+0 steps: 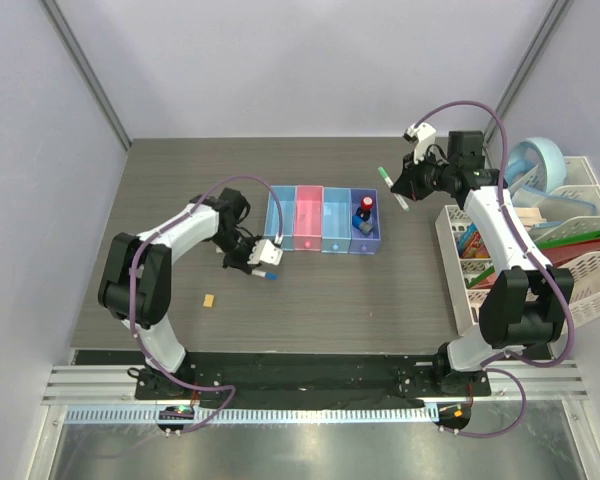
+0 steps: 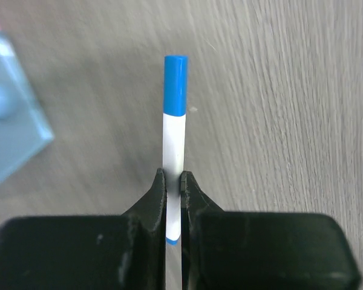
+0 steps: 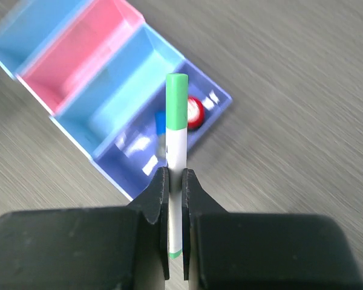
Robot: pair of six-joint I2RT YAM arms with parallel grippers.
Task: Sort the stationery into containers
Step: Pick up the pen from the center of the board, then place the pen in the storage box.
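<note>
Grey wood-grain bench (image 1: 380, 290), with two slim white pens, each pinched in a pincer.
The left pincer (image 2: 173, 179) was pressed tight on the blue-capped pen (image 2: 175, 139), low and just in front of the left end of four glossy, translucent, joined bins (image 1: 308, 215). The right pincer (image 3: 175, 176) gripped the green-capped pen (image 3: 176, 130) above the bench beside the dark blue bin (image 3: 112, 169), which held a red-capped bottle (image 3: 195, 112). A small tan block (image 1: 210, 299) lay alone on open bench, near left.

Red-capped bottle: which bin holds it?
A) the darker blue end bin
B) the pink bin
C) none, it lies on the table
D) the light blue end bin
A: the red-capped bottle sits inside the darker blue bin at the row's right end.
</note>
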